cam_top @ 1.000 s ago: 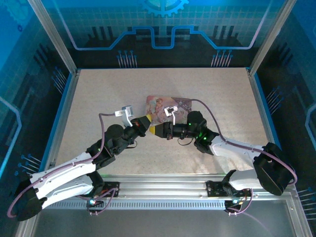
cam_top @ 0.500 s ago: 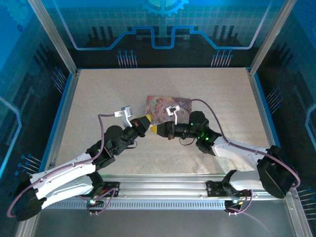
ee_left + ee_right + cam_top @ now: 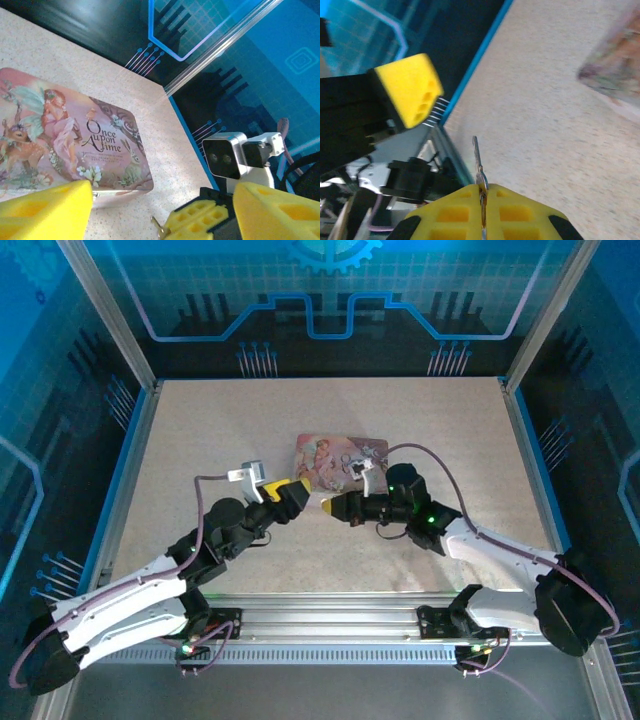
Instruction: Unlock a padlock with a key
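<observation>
Key (image 3: 477,159) is secured: the right claw (image 3: 328,506) is pinched tight on its root, with the thin silvery blade poking toward the left claw (image 3: 287,490). That claw stands wide apart and empty just beside it. Padlock I cannot make out. A pink tin (image 3: 70,135) lies on the bench (image 3: 200,440) just beyond. Inserting and turning seem to remain.

A speckled beige table (image 3: 200,430), seen from above and edged left and right by blue strips (image 3: 123,480), carries a flat pink tin (image 3: 322,452) lying lid up, just right of centre. From the left wrist camera we read "Once Upon A Time" on the lid, beside a printed winged fairy, a fawn and a small rabbit among flowers.
</observation>
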Available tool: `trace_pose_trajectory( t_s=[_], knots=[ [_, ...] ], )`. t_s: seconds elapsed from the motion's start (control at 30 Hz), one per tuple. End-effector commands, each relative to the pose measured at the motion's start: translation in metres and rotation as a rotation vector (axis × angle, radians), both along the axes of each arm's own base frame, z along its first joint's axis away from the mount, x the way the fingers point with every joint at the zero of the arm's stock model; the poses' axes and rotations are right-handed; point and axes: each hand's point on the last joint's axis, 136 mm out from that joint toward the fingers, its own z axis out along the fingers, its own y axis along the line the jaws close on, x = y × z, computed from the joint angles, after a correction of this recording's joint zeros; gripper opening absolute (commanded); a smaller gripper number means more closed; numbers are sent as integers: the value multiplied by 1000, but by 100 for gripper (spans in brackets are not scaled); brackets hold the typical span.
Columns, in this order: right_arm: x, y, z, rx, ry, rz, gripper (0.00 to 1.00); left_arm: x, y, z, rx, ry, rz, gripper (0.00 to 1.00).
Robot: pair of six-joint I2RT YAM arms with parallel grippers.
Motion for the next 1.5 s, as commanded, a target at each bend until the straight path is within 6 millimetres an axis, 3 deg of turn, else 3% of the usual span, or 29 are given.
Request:
trace_pose_trajectory(
  t_s=[0.0,0.2,0.4,0.67,0.97,1.13,1.47],
  knots=[
    [5,-25,-23,-120,13,-39,8,-3,6,-26,133,52,0,82],
    [25,-58,-40,-195,49,-86,9,-9,-7,-80,286,189,-87,81],
    [54,-75,-46,-161,72,-116,10,-8,-29,-117,377,283,-174,81],
    [92,-87,-58,-145,100,-170,10,5,-52,-143,408,328,-208,81],
    [119,-91,-72,-199,119,-179,9,23,-53,-152,445,329,-145,82],
    [116,-94,-89,-246,164,-177,8,28,-52,-159,474,346,-115,82],
    [78,-101,-136,-269,337,-197,8,40,-46,-174,504,386,-78,83]
  ],
)
